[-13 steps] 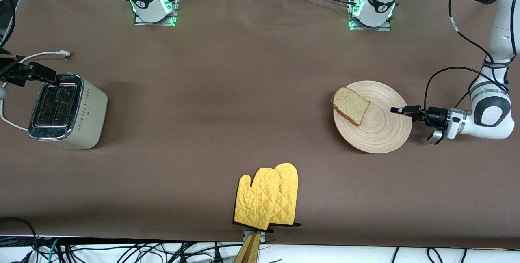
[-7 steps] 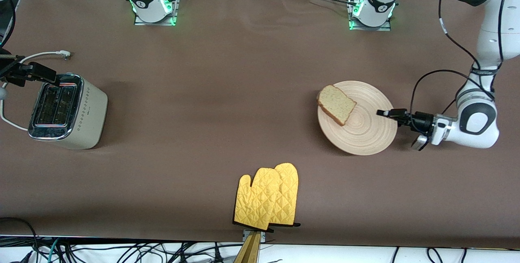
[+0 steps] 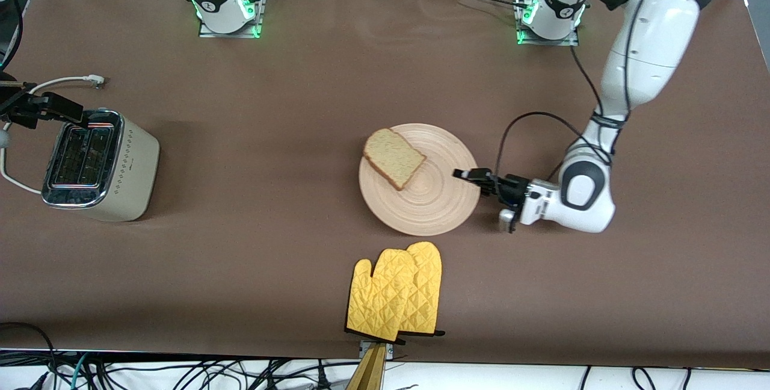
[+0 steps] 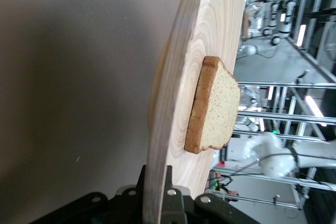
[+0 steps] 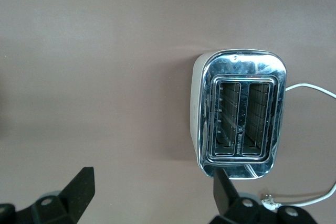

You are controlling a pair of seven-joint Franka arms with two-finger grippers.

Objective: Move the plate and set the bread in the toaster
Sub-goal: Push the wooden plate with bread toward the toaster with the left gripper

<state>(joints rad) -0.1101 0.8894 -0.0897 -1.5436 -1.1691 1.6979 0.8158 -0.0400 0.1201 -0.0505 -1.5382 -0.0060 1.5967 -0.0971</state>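
One plate (image 3: 421,197) dragged centerward by left gripper (image 3: 466,174).

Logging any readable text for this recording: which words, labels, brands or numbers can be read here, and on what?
Nothing can be read for sure.
Toaster: a small mark between the slots on its chrome top, too blurred to read.
Toaster side: a tiny dark mark, too small to read.
Arm bases: round marks, unreadable.
Plate, bread, yellow oven mitts: no text.

The single slice of light brown bread (image 3: 394,158) is set on the round flat light-wood plate (image 3: 433,209), nearer the cream-beige two-slot toaster (image 3: 99,164) at the right arm's end.
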